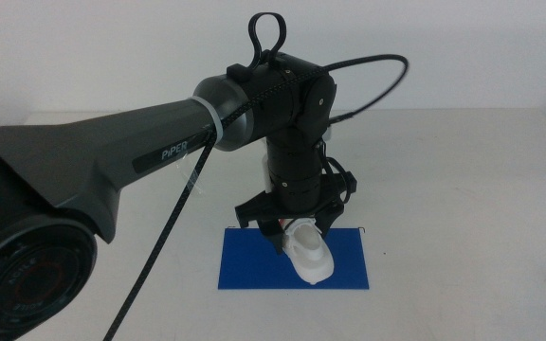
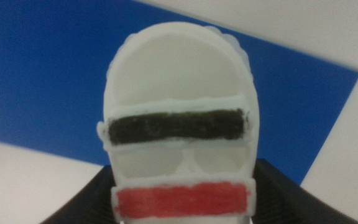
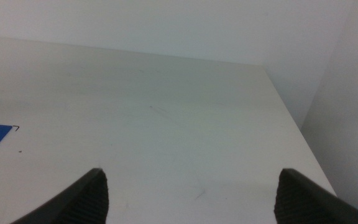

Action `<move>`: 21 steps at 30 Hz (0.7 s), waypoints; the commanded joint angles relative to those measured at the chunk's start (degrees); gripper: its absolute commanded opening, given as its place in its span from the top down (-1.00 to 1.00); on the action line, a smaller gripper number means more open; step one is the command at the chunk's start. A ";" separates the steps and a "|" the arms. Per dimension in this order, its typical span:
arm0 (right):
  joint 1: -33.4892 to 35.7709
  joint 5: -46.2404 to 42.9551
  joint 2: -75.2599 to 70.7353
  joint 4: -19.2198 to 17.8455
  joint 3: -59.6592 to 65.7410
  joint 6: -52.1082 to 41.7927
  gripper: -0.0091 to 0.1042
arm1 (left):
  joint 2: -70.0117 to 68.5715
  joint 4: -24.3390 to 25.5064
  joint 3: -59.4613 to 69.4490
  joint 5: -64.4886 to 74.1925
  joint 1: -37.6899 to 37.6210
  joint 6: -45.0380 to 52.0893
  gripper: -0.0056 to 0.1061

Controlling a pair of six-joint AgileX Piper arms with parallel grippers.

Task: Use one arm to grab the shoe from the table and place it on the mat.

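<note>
The left tool (image 1: 297,230) pinches the shoe (image 1: 309,249) over the mat (image 1: 254,265); only release remains. The right tool (image 3: 191,193) waits spread.

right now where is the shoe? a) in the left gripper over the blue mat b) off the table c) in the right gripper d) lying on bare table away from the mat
a: the left gripper holds the shoe over the blue mat, while the right gripper is open with only the table between its jaws.
</note>
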 commanded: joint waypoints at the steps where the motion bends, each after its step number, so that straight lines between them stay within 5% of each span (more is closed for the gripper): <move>1: -0.30 -4.14 0.15 -0.46 0.29 -0.59 -0.53 | -3.84 -0.12 -1.82 4.94 -0.27 -8.00 0.92; 16: -0.30 -4.14 0.15 -0.46 0.29 -0.59 -0.53 | -3.84 -0.17 -1.82 4.94 -0.27 -65.21 0.92; 21: -0.30 -4.14 0.15 -0.46 0.29 -0.59 -0.53 | -3.84 1.38 -1.82 4.99 -0.27 -65.21 0.92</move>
